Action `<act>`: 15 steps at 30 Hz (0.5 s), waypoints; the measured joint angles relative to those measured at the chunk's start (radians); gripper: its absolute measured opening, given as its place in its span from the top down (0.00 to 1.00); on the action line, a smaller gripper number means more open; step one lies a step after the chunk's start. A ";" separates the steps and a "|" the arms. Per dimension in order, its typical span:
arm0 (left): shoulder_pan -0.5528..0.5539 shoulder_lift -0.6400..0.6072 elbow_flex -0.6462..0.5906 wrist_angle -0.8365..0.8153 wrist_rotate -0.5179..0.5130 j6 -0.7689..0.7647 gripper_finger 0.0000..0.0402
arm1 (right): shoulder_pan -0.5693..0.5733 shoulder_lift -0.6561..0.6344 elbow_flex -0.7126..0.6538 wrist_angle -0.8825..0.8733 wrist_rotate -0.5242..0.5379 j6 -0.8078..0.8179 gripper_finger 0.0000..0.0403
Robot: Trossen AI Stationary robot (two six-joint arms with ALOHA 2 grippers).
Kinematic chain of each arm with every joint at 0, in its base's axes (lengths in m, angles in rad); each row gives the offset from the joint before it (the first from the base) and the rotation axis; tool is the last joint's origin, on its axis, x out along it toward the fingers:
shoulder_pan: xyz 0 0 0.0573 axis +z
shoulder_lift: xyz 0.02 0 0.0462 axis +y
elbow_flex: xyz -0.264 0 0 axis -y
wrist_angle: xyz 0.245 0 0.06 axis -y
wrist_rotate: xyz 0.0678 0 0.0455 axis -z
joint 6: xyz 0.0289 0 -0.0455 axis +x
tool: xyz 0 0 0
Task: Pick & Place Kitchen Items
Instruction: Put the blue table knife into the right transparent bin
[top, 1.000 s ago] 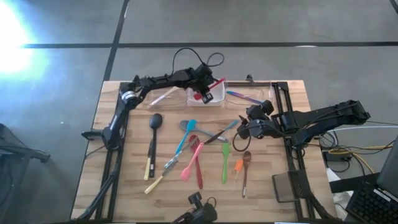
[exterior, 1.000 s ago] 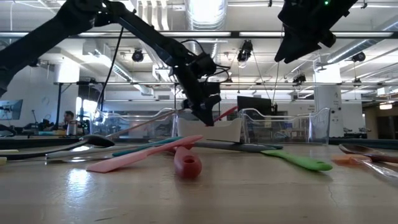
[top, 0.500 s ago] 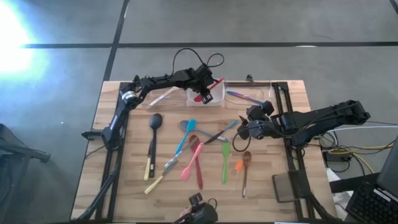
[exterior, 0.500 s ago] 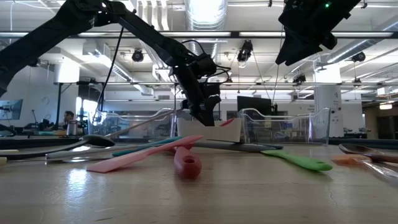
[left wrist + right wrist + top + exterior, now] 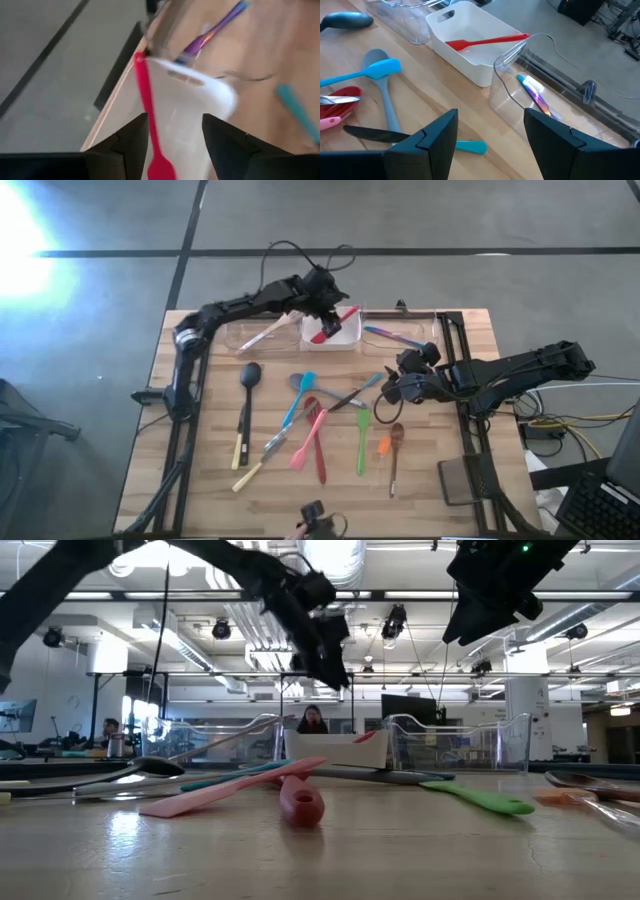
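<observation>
Above the white tray point(image 5: 340, 330) at the table's far edge, the left gripper point(image 5: 325, 288) hangs with its jaws parted and nothing between them; in the left wrist view its two dark fingers point(image 5: 127, 145) stand apart on either side of the red spatula point(image 5: 150, 125) below. That spatula lies inside the white tray, its blade down on the tray floor and its handle slanting up across the rim toward the clear tray point(image 5: 520, 95) that stands just beside the white one. In that clear tray rests a purple-handled utensil point(image 5: 534, 92). On the white tray's other side a second clear tray point(image 5: 262, 335) holds a pale, slim utensil point(image 5: 265, 333).

The remaining kitchen items are spread on the wooden table point(image 5: 200, 480) on the near side of the white tray: a black ladle point(image 5: 246, 385), a blue spatula point(image 5: 298, 395), a grey spoon point(image 5: 382, 100), a pink spatula point(image 5: 310, 436), a red spoon point(image 5: 318, 450), a green spoon point(image 5: 362, 435), a small orange piece point(image 5: 383, 446), a wooden spoon point(image 5: 396, 445) and a black-bladed knife with a teal handle point(image 5: 420, 140).

The right gripper point(image 5: 390, 388) waits over the table, near the white tray and the teal-handled knife, its fingers point(image 5: 427, 135) spread and holding nothing.
</observation>
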 joint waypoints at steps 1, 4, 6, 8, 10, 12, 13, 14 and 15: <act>-0.008 -0.024 -0.001 -0.019 0.008 0.000 0.53 | 0.000 0.000 0.000 0.000 0.000 0.003 0.46; -0.034 -0.102 -0.002 -0.078 0.027 0.004 0.53 | 0.000 0.000 0.000 0.000 -0.002 0.007 0.46; -0.057 -0.154 -0.004 -0.116 0.030 0.014 0.53 | 0.000 0.000 0.000 0.002 -0.002 0.006 0.46; -0.084 -0.194 -0.006 -0.173 0.030 0.020 0.53 | 0.000 0.000 0.000 0.007 -0.002 0.006 0.46; -0.115 -0.229 -0.007 -0.219 0.029 0.024 0.53 | 0.000 0.000 0.000 0.013 -0.005 -0.013 0.46; -0.150 -0.259 -0.008 -0.260 0.030 0.030 0.53 | 0.000 0.000 0.000 0.021 -0.032 -0.069 0.46; -0.164 -0.275 -0.009 -0.272 0.030 0.030 0.53 | 0.000 0.000 0.000 0.024 -0.053 -0.107 0.46; -0.183 -0.290 -0.017 -0.280 0.030 0.030 0.53 | 0.000 0.000 0.000 0.029 -0.080 -0.147 0.46; -0.201 -0.307 -0.031 -0.280 0.029 0.029 0.54 | 0.000 0.000 0.000 0.030 -0.109 -0.188 0.46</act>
